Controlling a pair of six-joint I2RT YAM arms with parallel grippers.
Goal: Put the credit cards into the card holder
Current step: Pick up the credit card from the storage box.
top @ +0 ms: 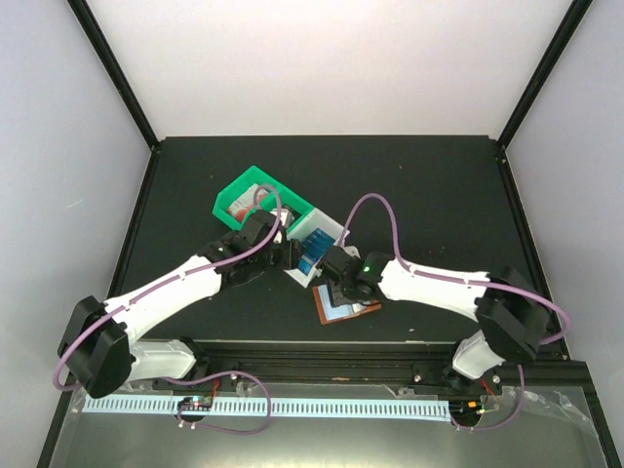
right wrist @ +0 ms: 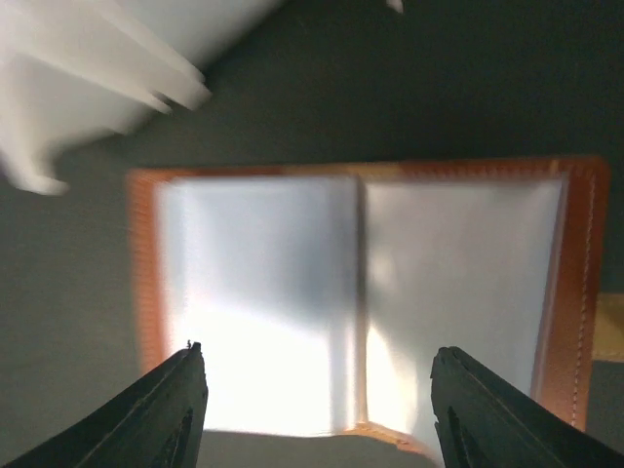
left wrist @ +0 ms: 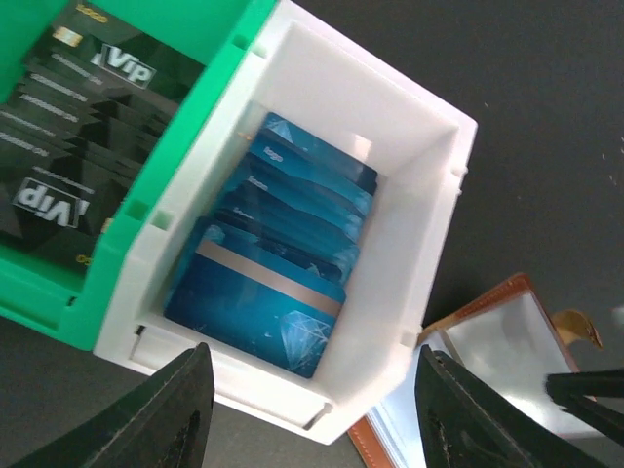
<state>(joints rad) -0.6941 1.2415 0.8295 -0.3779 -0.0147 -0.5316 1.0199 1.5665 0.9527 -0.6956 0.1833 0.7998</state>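
Several blue credit cards (left wrist: 283, 253) lie stacked in a white bin (left wrist: 434, 195); black cards (left wrist: 88, 107) fill the green bin (left wrist: 195, 127) beside it. My left gripper (left wrist: 312, 409) hovers open over the white bin's near wall, nothing between its fingers. The brown card holder (right wrist: 361, 292) lies open on the table, clear pockets up, and shows at the lower right of the left wrist view as the card holder (left wrist: 507, 341). My right gripper (right wrist: 317, 409) stands open just above it, holding nothing. From above, the card holder (top: 343, 310) sits partly under the right gripper (top: 341, 278).
The green bin (top: 244, 195) and white bin (top: 327, 232) stand together mid-table, left of the right arm. A corner of the white bin (right wrist: 88, 88) shows blurred at the right wrist view's upper left. Dark tabletop (top: 439, 195) surrounds them.
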